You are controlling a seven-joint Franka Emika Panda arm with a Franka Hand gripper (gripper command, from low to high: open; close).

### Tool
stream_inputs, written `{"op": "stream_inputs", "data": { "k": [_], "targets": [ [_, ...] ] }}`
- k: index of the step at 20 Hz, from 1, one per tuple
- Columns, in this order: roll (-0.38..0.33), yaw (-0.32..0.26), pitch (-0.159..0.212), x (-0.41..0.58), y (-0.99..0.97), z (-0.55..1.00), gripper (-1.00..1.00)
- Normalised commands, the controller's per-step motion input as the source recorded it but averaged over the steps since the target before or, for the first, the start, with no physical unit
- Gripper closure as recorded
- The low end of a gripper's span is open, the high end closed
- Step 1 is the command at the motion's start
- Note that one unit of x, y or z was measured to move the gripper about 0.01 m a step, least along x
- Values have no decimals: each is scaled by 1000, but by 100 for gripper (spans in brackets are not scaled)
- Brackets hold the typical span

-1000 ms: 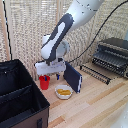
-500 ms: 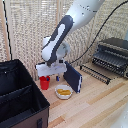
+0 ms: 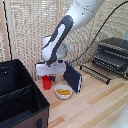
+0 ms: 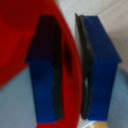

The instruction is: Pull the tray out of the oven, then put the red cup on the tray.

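The gripper (image 3: 49, 78) pinches the red cup's (image 3: 47, 83) rim, one finger (image 4: 47, 75) inside, one outside. The tray (image 3: 96, 72) sticks out from the oven (image 3: 112, 55), well away from the hand.

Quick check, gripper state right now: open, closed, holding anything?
Gripper: fingers straddle the red cup's rim, one inside; they are closing on it.
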Motion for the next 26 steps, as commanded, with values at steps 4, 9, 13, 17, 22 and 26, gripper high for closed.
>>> {"op": "stream_inputs", "data": {
  "k": [4,9,13,17,22,26],
  "targets": [
    [-4,-101,33,-16,9,329,100],
    [1,-127,6,0,5,858,100],
    [0,-120,0,37,-4,933,100],
    [0,-129,0,98,-34,957,100],
    [0,-126,17,151,-131,921,100],
    [27,-96,32,231,-375,819,100]
  ]
}}
